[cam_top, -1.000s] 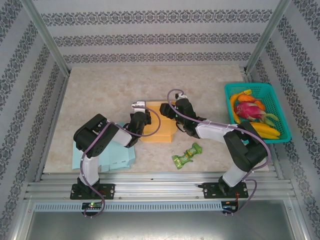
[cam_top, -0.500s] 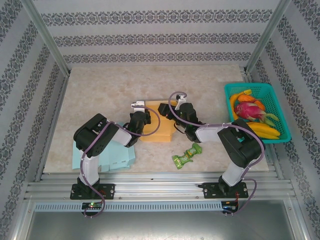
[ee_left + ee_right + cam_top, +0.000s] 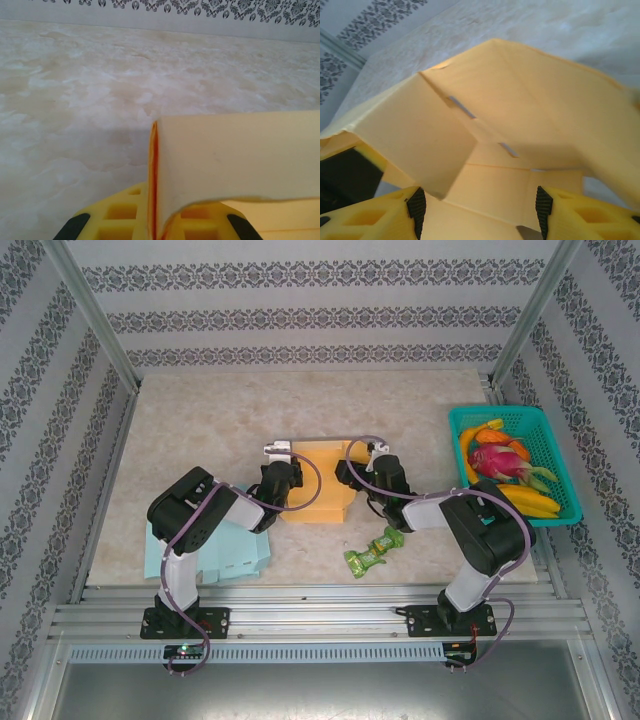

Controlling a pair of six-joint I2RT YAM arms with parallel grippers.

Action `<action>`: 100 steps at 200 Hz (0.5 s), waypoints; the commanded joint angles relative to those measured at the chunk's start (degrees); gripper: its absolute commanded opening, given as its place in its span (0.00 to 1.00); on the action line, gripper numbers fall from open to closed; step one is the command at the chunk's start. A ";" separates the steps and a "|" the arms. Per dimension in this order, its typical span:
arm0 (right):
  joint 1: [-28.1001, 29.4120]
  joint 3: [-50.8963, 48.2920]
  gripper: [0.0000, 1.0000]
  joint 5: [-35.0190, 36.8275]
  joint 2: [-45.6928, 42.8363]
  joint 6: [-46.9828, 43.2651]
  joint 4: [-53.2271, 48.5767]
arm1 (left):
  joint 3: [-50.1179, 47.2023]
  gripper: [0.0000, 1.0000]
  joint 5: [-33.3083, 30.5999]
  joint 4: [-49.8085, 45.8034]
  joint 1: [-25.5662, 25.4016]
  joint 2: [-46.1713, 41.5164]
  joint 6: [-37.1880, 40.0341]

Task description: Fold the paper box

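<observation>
From above, the paper box (image 3: 318, 485) is lying half-formed on the surface (image 3: 220, 420), left of the basket (image 3: 497, 410). At the left wrist, the left fingers (image 3: 120, 222) are pinching the wall standing on its side farthest from the basket. At the right wrist, the right fingers (image 3: 375, 217) are hanging released, spread before slotted panels. The box is looking light, thin and easily creased, so flap edges beside scored folds are probably offering the best hold.

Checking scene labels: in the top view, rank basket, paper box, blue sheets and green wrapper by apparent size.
1. basket and blue sheets: close, and unsure because the left arm hides part of the sheets
2. paper box
3. green wrapper
</observation>
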 commanded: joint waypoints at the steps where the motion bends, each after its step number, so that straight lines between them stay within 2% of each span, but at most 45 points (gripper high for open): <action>1: -0.15 -0.78 0.62 4.07 0.33 -2.60 -1.10 | -0.19 0.00 1.21 -6.18 0.12 2.21 0.75; 29: -0.33 0.75 0.62 6.39 1.15 -2.95 -5.25 | -0.18 0.00 1.18 -6.28 0.07 2.30 0.80; 100: -0.25 1.59 0.63 7.30 3.02 -1.85 -5.06 | 0.24 0.00 0.12 -6.56 -0.45 2.54 1.32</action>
